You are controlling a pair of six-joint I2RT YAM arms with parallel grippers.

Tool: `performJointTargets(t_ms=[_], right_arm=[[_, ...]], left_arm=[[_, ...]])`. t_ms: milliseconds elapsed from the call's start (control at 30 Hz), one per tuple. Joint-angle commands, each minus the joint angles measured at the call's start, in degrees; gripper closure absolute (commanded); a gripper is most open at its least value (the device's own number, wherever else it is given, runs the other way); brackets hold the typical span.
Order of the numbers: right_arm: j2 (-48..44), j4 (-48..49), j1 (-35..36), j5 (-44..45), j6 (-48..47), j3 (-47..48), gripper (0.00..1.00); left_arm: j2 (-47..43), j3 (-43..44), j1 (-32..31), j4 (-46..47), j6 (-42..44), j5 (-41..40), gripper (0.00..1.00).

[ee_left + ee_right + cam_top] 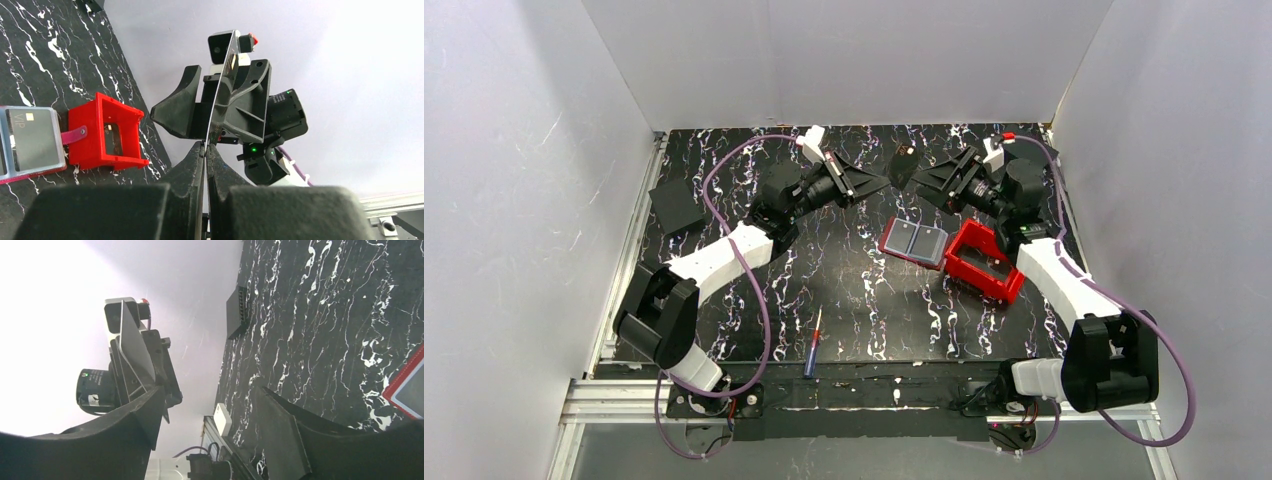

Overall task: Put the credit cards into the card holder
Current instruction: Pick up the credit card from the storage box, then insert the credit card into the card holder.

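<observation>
left gripper [205,150] fills the near edge of the left wrist view. its fingers are pressed tight on the lower edge of the held card [223,82]. this card stands nearly upright and shows edge-on as a thin line.

right gripper [209,390] faces the left one. its fingers stand wide apart and grip nothing. from the left wrist view the held card lines up with the gap between those fingers; contact with either finger cannot be told.

location, all relative to the holder [888,241]:
- both grippers and the held card hang above the table [864,290], just beyond the holder's far edge, clear of the surface.
- the holder lies open and flat on the table, red border up, two grey-blue panels showing.
- the vip card [32,137], grey with a chip and "vip" lettering, lies on the holder panel nearest the bin [82,150]. whether it is tucked into a pocket cannot be told.
- the bin, red and open-topped, sits just beside the holder on the right arm's side.
- a pink strap [74,136] runs from the holder's edge onto the bin's wall.
- the pen [812,345] lies nearer the arm bases than the holder, toward the left arm, well apart from it.
- the black square [674,207] lies flat, well apart from the holder, at the table's edge on the left arm's side.
</observation>
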Motion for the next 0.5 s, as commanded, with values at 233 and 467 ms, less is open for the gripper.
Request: performJointTargets(t_ms=[233,467], right_arm=[[-5.77,6.82,1.1,1.41,0.62,-3.24,0.13],[-1.02,12.38,2.01,-0.18,5.0,0.29,0.24]], left_arm=[[-3.48,-1.78,0.47,2.75,-3.74,-4.3,1.0],[-0.47,-0.21,0.13,4.42,-5.69,0.11,1.0]])
